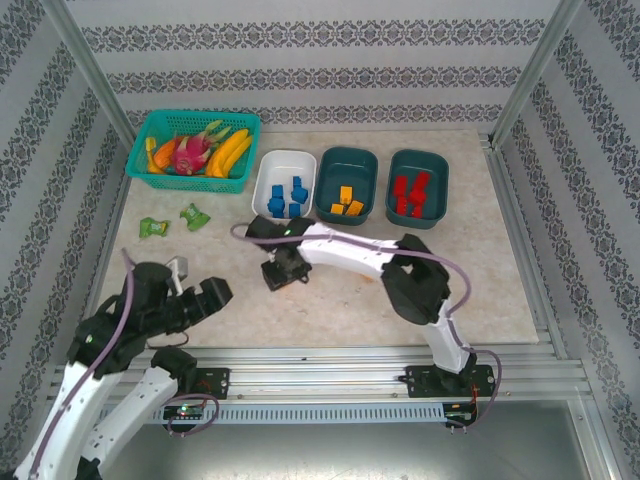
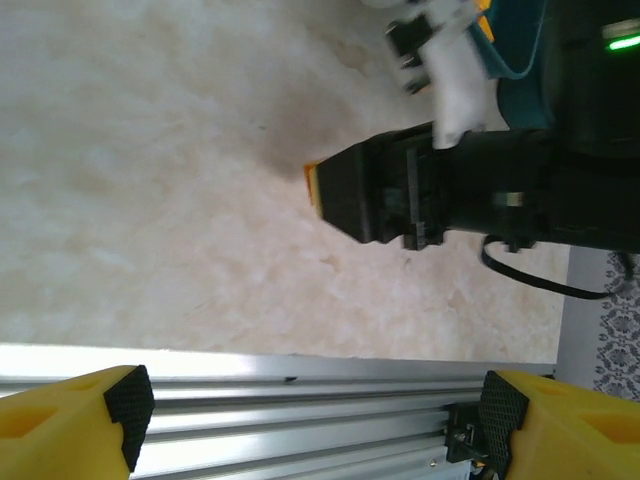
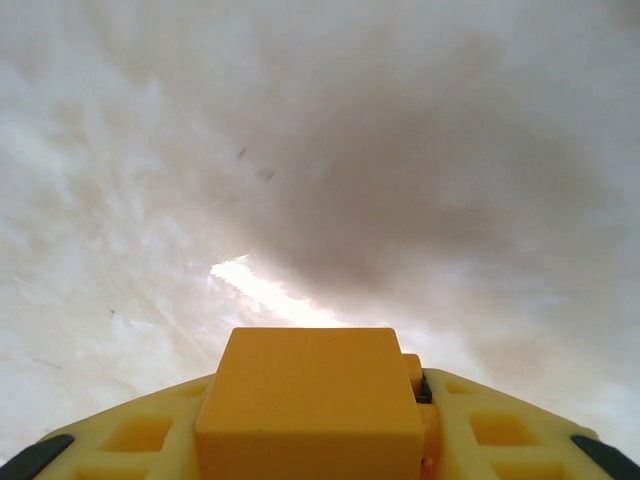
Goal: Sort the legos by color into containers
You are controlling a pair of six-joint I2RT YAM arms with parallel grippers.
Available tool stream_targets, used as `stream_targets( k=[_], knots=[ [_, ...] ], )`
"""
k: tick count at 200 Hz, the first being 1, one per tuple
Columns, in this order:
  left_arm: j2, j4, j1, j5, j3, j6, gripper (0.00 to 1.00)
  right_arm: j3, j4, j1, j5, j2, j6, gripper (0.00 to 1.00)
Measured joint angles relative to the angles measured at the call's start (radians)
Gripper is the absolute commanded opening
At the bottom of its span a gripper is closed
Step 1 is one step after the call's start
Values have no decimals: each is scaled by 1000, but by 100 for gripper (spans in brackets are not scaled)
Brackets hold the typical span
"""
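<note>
My right gripper (image 1: 285, 270) is just above the table in front of the white container (image 1: 287, 155), shut on an orange lego (image 3: 310, 400); the brick sits between the yellow fingers (image 3: 130, 435) of the right gripper (image 3: 315, 425). From the left wrist view the same lego (image 2: 312, 185) peeks out at the black gripper's tip, held above the table. Blue legos (image 1: 290, 195) lie in the white container, orange legos (image 1: 346, 205) in the middle teal container (image 1: 347, 153), and red legos (image 1: 410, 195) in the right teal container (image 1: 418, 155). My left gripper (image 1: 205, 295) (image 2: 312, 410) is open and empty near the front rail.
A turquoise basket (image 1: 150, 125) of toy fruit stands at the back left. Two green wrappers (image 1: 172, 222) lie in front of it. An aluminium rail (image 2: 300, 390) runs along the table's near edge under the left gripper.
</note>
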Motion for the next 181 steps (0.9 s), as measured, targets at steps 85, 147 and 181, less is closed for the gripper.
stream_targets(
  k=[85,147,181],
  knots=[
    [578,473,0,87,188,54,89,227,19,-515,-18,-1,6,32],
    [855,625,0,102,328,78,89,726,-57,-599,-67,408,-34,34],
    [933,648,0,103,387,94,89,816,-63,-622,-98,506,-64,40]
  ],
)
